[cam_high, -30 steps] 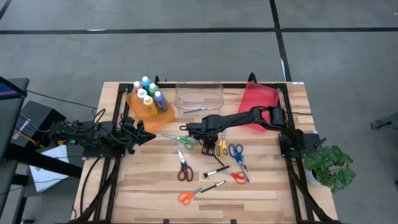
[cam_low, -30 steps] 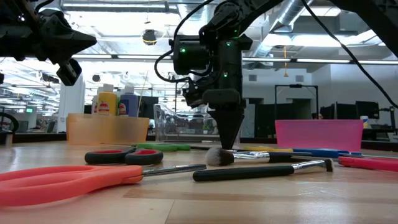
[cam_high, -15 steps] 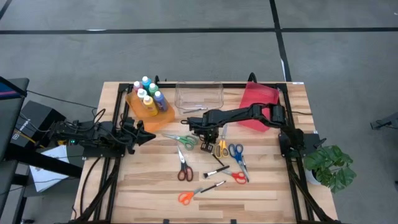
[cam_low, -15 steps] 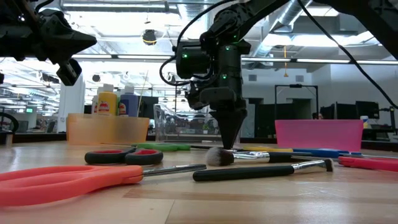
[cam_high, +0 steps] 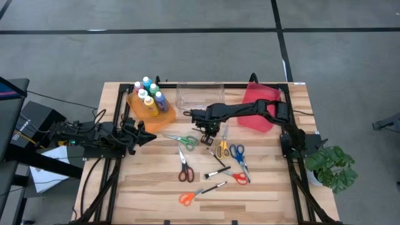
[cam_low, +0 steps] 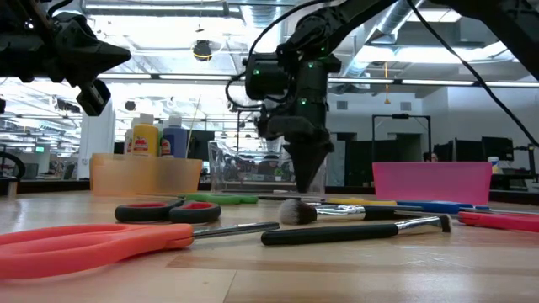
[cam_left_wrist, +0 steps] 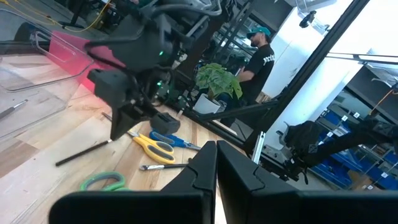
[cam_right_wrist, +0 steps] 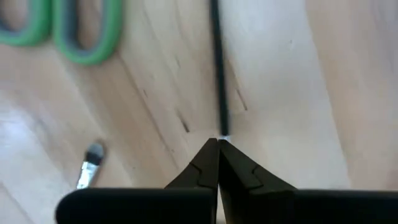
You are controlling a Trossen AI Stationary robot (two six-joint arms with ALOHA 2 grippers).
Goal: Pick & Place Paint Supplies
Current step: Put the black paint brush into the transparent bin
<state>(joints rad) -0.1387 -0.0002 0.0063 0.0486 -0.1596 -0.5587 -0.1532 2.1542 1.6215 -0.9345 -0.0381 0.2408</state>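
Observation:
My right gripper [cam_high: 205,130] points down over the table's middle, a little above the wood [cam_low: 308,190], shut and empty over a thin dark paintbrush [cam_left_wrist: 84,152]. Around it lie green scissors [cam_high: 182,139], yellow scissors [cam_high: 222,147], blue scissors [cam_high: 237,152], dark red scissors [cam_high: 185,169], orange scissors [cam_high: 187,198] and loose brushes [cam_high: 217,170]. Paint bottles [cam_high: 149,97] stand in the orange bin [cam_high: 164,114] at the far left. My left gripper [cam_high: 147,139] waits shut and level at the table's left edge. My right gripper has its two shut fingertips above one end [cam_right_wrist: 221,132] of the paintbrush, coming from above and pointing down. The brush lies flat on the table.
A clear bin [cam_high: 200,95] stands at the far middle and a red bin [cam_high: 261,103] at the far right. A soft-headed brush [cam_low: 337,212] and long orange scissor handles [cam_low: 93,244] lie near the table's front. Bare wood shows at the near left.
My right gripper has risen a little off the table and moved toward the far edge, nearer the clear bin, turning slightly about its own axis. The other scissors and brushes have stayed where they were.

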